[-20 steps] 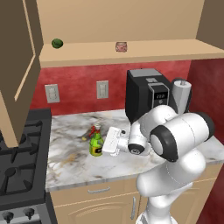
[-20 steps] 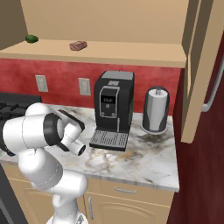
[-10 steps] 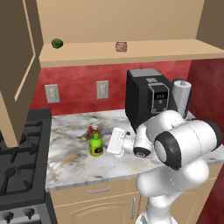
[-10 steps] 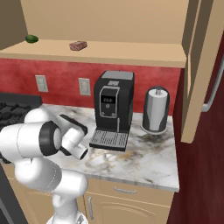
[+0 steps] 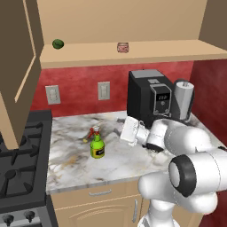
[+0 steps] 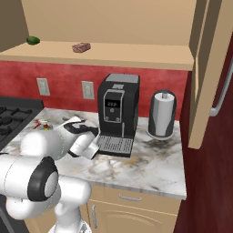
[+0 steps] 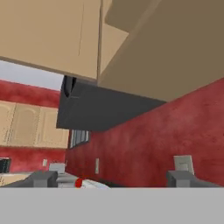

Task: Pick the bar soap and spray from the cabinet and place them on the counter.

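Gripper (image 7: pixel 112 177): jaws spread wide apart, nothing between them, touching nothing; fingertips (image 7: pixel 43 177) stand far to either side at the bottom of the hand view, aimed along the red wall under the cabinets.
Gripper place: white hand just right of the spray in the left base view, low over the counter, in front of the coffee machine.
Spray (image 5: pixel 97 145): green bottle with yellow label, upright on the counter near its left part, red trigger on top; apart from the hand; red nozzle also seen low in the hand view (image 7: pixel 78 182).
Bar soap (image 5: pixel 122 47): small pinkish block lying flat on the cabinet shelf, above the coffee machine; well apart from the arm.
Cabinet (image 5: pixel 133 52): doors open, plain wooden shelf carrying the soap and, far to its left, a dark green ball (image 5: pixel 57 43).
Counter (image 5: pixel 71 157): veined marble slab between the stove and the red side wall.
Coffee machine (image 5: pixel 149 97): black, at the back of the counter, against the wall.
Canister (image 6: pixel 162 113): grey cylinder standing just right of the coffee machine.
Stove (image 5: pixel 17 177): black gas burners at the left end of the counter.
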Robot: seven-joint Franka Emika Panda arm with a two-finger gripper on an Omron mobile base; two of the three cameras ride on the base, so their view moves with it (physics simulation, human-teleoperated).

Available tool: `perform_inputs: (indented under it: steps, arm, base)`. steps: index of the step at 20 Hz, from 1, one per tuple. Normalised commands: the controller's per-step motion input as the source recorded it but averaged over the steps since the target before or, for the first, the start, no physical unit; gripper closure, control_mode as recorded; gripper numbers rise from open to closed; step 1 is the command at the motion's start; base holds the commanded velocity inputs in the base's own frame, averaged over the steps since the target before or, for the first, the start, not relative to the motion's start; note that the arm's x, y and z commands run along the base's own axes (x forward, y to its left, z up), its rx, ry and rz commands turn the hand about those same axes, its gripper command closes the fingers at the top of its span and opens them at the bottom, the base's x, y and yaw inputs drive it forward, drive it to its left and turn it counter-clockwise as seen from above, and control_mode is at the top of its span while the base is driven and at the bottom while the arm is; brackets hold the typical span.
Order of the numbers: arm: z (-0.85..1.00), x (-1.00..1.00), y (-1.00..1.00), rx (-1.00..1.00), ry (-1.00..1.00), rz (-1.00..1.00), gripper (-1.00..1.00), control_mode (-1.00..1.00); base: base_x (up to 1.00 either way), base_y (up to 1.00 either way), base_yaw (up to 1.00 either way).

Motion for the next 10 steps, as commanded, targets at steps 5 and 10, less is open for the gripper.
perform_inputs:
  steps: [5,10]
  arm:
    - [0.67,-0.36,-0.2,0.06,0.18,-0.23,-1.0,-1.0]
    - [0.54,-0.39,-0.26,0.08,0.24,-0.25,-1.0,-1.0]
  base:
    - [0.0,0.0,0.0]
    - [0.0,0.0,0.0]
